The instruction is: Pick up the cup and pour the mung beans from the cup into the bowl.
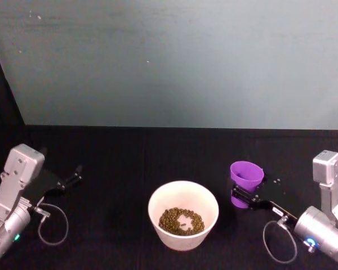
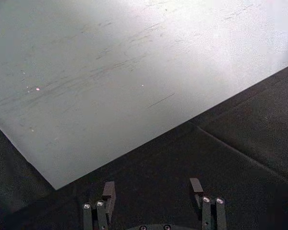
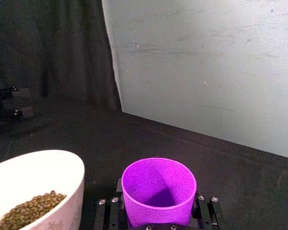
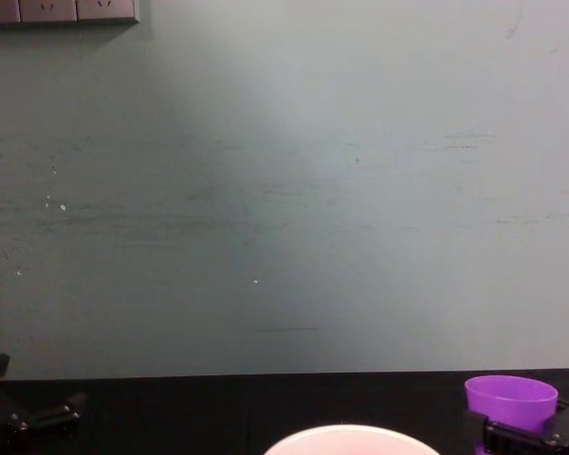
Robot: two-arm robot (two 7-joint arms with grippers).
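Right now my right gripper clasps the smooth purple plastic cup, upright beside the wide white round bowl of mung beans; my left gripper idles, fingers spread.

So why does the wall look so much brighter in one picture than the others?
Left wrist view: glare washes the wall near white at one corner. Head and chest views: uneven grey-green, dimmer at left and paler toward the right. Right wrist view: the cup is vividly lit, with soft shadow inside.
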